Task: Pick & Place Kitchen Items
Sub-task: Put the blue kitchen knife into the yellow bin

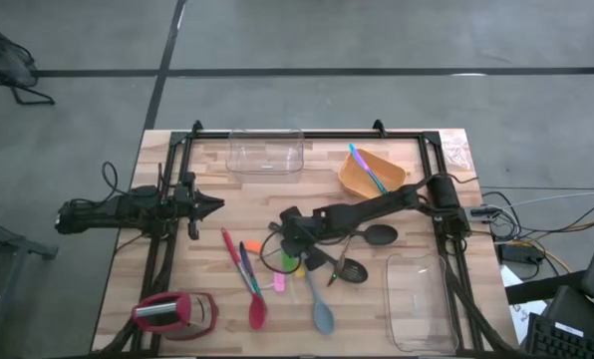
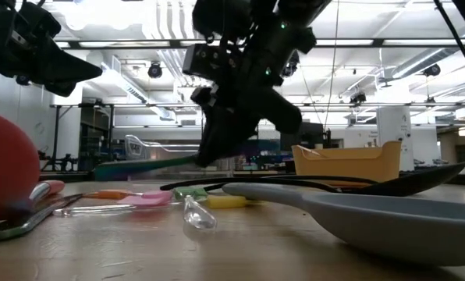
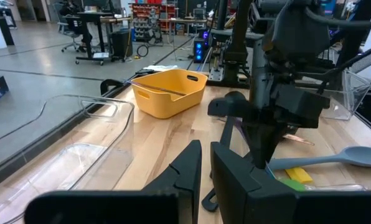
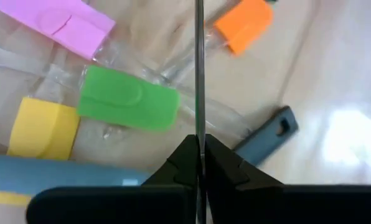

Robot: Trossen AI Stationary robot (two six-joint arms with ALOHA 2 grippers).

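My right gripper point(image 1: 290, 242) hangs over the middle of the table, shut on a thin green utensil point(image 2: 139, 165) that shows as a dark line point(image 4: 198, 62) in the right wrist view. Beneath it lie tiny pink point(image 4: 61, 22), green point(image 4: 126, 98), yellow point(image 4: 43, 127) and orange point(image 4: 243, 23) pieces with clear handles. A red spatula point(image 1: 255, 304), a grey-blue spatula point(image 1: 320, 304) and black spoons point(image 1: 377, 236) lie flat on the wood. My left gripper point(image 1: 212, 206) waits slightly open at the table's left. My right gripper pinches the thin green utensil point(image 4: 198, 127) between its two fingertips, which meet on its flat faces. The fingers slant down from the table's right side. The utensil sticks out about level from the fingers point(image 2: 205, 152), clear of the table. Which end is held I cannot tell.
An orange bowl point(image 1: 370, 173) holding blue and pink cutlery stands at the far right. One clear tub point(image 1: 265, 152) stands at the far middle and another point(image 1: 417, 299) at the near right. A red-and-silver gadget point(image 1: 174, 312) lies at the near left.
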